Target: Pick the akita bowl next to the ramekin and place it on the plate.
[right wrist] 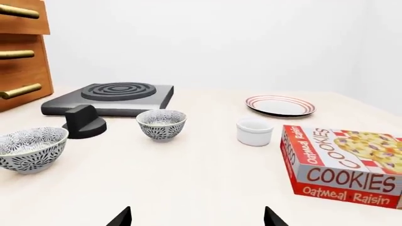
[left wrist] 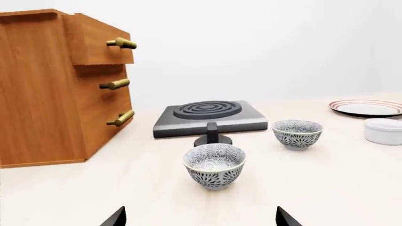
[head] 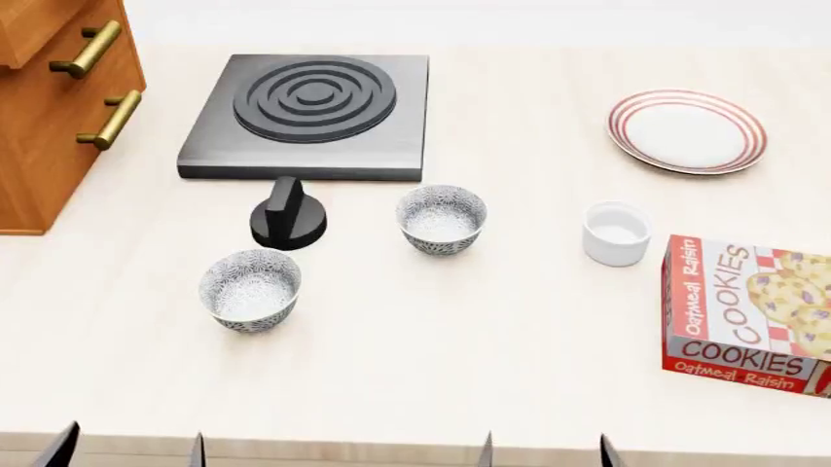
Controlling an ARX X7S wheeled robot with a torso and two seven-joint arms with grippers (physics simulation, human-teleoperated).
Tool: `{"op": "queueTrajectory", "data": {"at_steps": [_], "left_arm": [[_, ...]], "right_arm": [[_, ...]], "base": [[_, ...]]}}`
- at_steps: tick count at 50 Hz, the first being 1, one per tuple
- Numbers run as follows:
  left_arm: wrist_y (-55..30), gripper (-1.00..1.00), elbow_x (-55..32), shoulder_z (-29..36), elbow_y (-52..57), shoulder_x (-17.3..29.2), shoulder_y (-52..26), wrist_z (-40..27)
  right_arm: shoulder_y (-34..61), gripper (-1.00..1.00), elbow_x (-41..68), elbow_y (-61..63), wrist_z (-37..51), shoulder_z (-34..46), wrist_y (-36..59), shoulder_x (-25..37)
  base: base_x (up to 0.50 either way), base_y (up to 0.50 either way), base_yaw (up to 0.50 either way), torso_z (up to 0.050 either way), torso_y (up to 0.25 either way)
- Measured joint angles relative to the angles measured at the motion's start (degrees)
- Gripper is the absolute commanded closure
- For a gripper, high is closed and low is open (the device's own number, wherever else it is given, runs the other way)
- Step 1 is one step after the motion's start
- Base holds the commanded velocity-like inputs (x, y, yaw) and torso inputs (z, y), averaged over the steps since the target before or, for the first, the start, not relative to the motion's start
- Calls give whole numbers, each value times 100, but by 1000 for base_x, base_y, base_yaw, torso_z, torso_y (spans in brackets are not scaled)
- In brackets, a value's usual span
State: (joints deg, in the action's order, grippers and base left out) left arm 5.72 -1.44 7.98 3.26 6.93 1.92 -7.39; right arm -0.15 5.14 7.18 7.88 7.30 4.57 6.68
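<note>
The akita bowl (head: 442,219) (right wrist: 161,124) (left wrist: 298,133), white with grey-black speckle, stands upright mid-table, left of the plain white ramekin (head: 616,233) (right wrist: 254,131) (left wrist: 383,130). The red-ringed plate (head: 687,130) (right wrist: 280,105) (left wrist: 367,108) lies at the far right, empty. My left gripper (head: 130,450) (left wrist: 199,220) and right gripper (head: 543,451) (right wrist: 196,218) are both open at the near table edge, holding nothing, well short of the bowls. Only their fingertips show.
A second patterned bowl (head: 251,289) (left wrist: 215,165) (right wrist: 28,148) sits nearer, to the left. Behind it are a black knob (head: 288,216) and a black stove burner (head: 311,109). A wooden drawer cabinet (head: 53,88) stands far left; a cookie box (head: 746,313) lies right.
</note>
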Motion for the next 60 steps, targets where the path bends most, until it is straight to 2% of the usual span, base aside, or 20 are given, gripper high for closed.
{"op": "queueTrajectory", "data": {"at_steps": [26,38,60], "left_arm": [[-649,-100,-35,143,1526,258,280,-119],[-1724,-100,-244,39,3406,415,142,-186],[-2673,-100,-571,-74,4877,565,-75,-338]], "right_arm": [[-19,-100,-8,1342,287,91,761,254],[190,-100,-35,2828,451,84,1794,425],[414,-100,54,3960,603,30,2613,589]], "base": [[0,0,0,0,0],[0,0,0,0,0],[0,0,0,0,0]]}}
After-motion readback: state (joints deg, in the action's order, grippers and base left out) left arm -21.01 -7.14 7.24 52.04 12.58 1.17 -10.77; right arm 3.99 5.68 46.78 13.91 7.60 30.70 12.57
